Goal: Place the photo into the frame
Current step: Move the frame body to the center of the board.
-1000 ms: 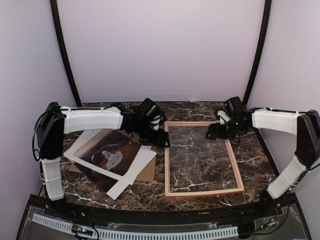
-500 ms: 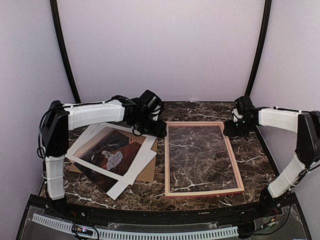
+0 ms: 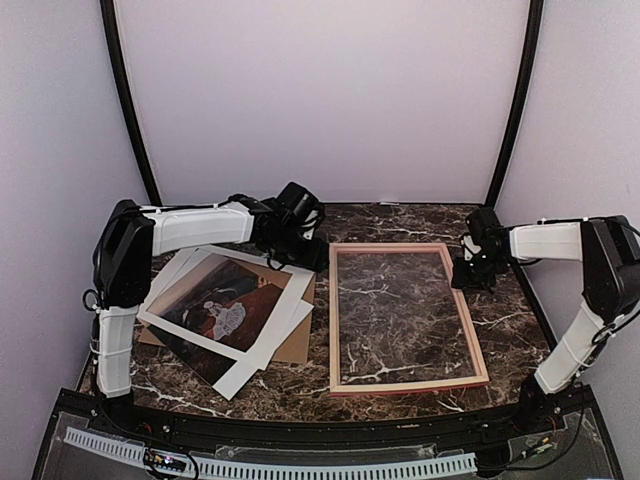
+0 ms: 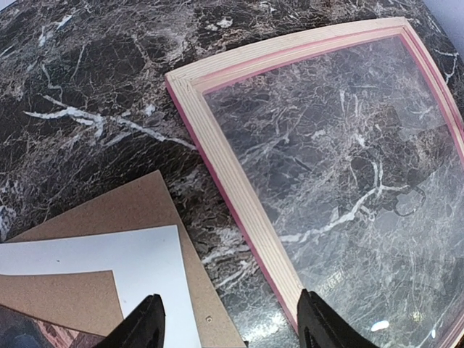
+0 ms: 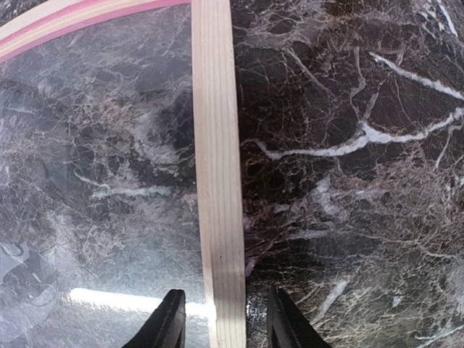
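Photo: your photo (image 3: 225, 305) lies picture side up on the left half of the surface (image 3: 510, 310), turned askew and outside the frame.
Frame: the frame (image 3: 334, 320) lies flat to the right of centre, its long rails running near to far. The left wrist view shows its far left corner (image 4: 239, 196). The right wrist view shows its right rail (image 5: 217, 181).
Clear pane: a clear pane (image 3: 400, 310) fills the frame. You can see the marble through it, with glare on it in both wrist views (image 4: 348, 167) (image 5: 94, 167).
Pile: white sheets (image 3: 268, 340) show all round the photo, and brown cardboard (image 3: 297, 345) sticks out beneath them on the right. The pile's right edge comes near the frame's left rail without touching it. The left wrist view shows one white corner (image 4: 148, 268) lying on the cardboard (image 4: 138, 210).
Left pincer: your left pincer (image 3: 303, 262) hangs over the gap between the pile's far right corner and the frame's far left corner. Its jaws are spread wide (image 4: 232, 330) and hold nothing.
Right pincer: your right pincer (image 3: 467, 278) is at the frame's right rail, towards the far end. One finger (image 5: 168, 319) sits on each side of the rail, with a sliver of gap on both sides, so it is parted and not clamped.
Surface: dark marble with white veins (image 4: 87, 87) (image 5: 348, 181).
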Available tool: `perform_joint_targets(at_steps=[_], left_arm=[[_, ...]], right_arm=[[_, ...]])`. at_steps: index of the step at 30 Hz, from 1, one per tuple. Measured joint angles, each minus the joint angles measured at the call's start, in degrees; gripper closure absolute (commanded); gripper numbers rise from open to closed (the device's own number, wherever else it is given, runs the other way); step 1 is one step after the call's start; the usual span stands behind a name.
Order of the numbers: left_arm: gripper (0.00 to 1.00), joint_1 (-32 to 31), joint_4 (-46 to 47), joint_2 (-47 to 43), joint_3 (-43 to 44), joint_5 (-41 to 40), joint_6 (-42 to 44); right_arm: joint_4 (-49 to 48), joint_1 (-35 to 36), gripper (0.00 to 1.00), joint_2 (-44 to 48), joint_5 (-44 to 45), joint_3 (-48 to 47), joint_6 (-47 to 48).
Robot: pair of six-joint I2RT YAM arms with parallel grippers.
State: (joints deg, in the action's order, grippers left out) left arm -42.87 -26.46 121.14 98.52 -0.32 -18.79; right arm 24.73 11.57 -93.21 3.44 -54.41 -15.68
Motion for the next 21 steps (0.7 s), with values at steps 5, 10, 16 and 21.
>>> perform_joint_targets(at_steps=[5,10,16,21], left_arm=[[0.35,0.3,1.2,0.6,0.9,0.0,0.4],[0.35,0.3,2.2,1.5,1.2,-0.2,0.6],[0.35,0.5,2.6,2.6,1.7,-0.4,0.8],[0.35,0.6,3.0,4.3,3.3,-0.5,1.0]], right_arm=[[-1.1,0.0,0.7,-0.6,-1.0,1.4,-0.1],[-1.5,-0.1,0.75,-1.0,-1.7,2.6,-0.2],[-2.7,-0.3,0.79,-0.8,-2.2,3.7,-0.5],[-4.9,-0.4,0.81,0.5,-2.3,5.6,-0.9]])
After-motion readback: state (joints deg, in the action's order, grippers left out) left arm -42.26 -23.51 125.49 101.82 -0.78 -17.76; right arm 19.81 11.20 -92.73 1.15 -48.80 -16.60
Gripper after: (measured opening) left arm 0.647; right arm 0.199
